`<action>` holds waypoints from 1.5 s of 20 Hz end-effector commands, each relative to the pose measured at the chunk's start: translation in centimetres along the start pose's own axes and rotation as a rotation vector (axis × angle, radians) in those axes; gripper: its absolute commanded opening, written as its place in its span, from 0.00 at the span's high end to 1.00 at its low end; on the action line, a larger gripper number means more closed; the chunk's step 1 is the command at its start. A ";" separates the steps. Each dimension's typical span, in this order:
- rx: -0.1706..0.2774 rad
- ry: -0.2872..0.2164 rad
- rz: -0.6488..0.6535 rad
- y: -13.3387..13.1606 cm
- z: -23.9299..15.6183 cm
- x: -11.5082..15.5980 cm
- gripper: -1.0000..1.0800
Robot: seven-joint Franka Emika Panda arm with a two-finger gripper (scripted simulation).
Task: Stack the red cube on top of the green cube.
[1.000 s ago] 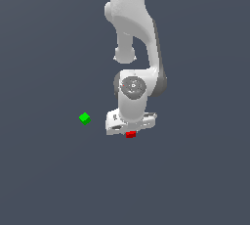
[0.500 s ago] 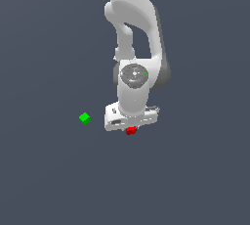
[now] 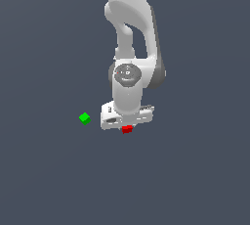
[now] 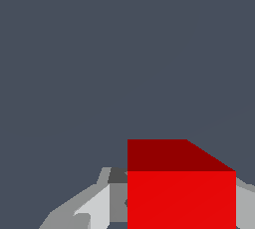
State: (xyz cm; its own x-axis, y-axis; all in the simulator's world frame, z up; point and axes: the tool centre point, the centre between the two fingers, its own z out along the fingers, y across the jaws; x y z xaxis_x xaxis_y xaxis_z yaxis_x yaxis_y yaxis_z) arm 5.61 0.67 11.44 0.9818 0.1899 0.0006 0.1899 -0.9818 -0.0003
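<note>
— Where did we find the red cube (image 3: 127,129)?

— Just below the middle of the exterior view, tucked directly under the white gripper (image 3: 126,127); only its lower part showed beneath the gripper body; in the wrist view the red cube (image 4: 181,188) filled the lower right of the frame, with grey finger parts showing on either side of it.

— So what was the gripper doing?

— We judged it closed onto the red cube; the fingers (image 4: 94,207) sat close against the cube's sides in the wrist view, though the contact itself ran off the frame edge; the arm (image 3: 131,48) came down from the top centre of the exterior view, its wrist pointing downward.

— And the green cube (image 3: 84,118)?

— It lay on the dark grey floor (image 3: 49,180), left of centre in the exterior view, a little higher in the frame than the red cube; the two cubes were near each other but apart, and the green one stood clear of the gripper; we did not see it in the wrist view.
</note>
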 end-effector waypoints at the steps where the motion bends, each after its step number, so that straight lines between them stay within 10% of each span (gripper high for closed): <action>1: 0.000 0.000 0.001 1.2 0.3 -0.8 1.00; 19: -0.001 -0.001 0.002 16.5 4.5 -11.3 1.00; 29: -0.001 -0.001 0.002 19.8 5.3 -13.1 1.00; 30: -0.001 -0.001 0.002 19.8 5.3 -13.1 0.04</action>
State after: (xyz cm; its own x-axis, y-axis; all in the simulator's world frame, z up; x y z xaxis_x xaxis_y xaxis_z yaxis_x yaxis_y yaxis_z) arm -3.54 -21.18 6.10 0.9825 0.1862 -0.0010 0.1862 -0.9825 0.0002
